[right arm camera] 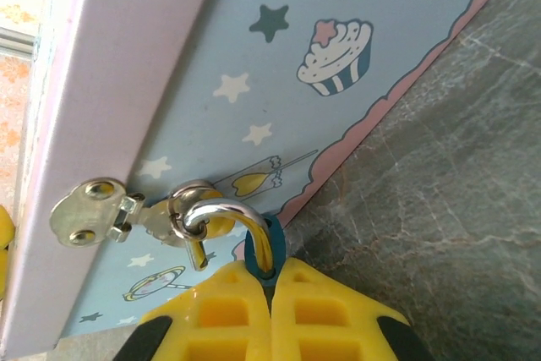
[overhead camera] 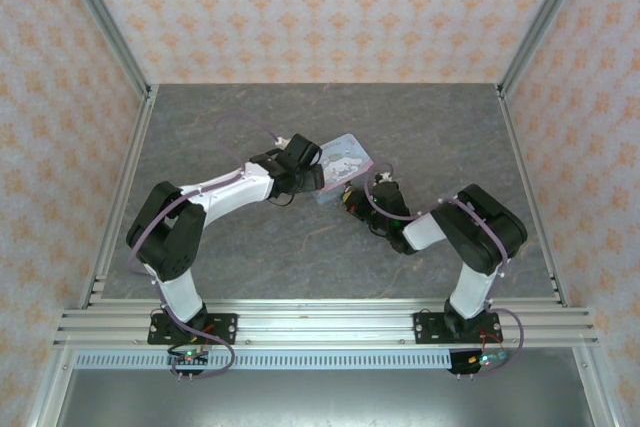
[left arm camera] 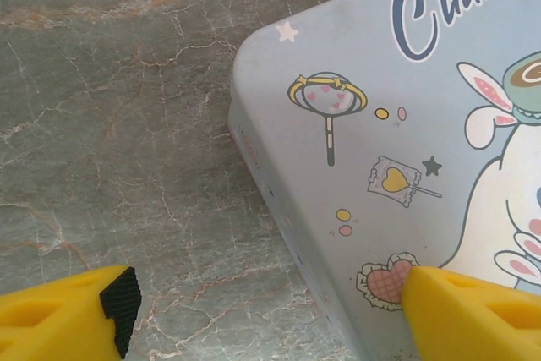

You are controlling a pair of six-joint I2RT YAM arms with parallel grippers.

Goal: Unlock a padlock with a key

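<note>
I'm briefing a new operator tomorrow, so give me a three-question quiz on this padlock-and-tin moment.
1. True or false: the left gripper is shut on the tin.
2. What does the right gripper pinch? A) the padlock B) a cable C) a loose cloth
3. Fill in: the padlock's shackle hangs through the tin's ____.

Key
1. False: it is open, one finger over the tin, the other over the table.
2. A.
3. clasp.
</note>
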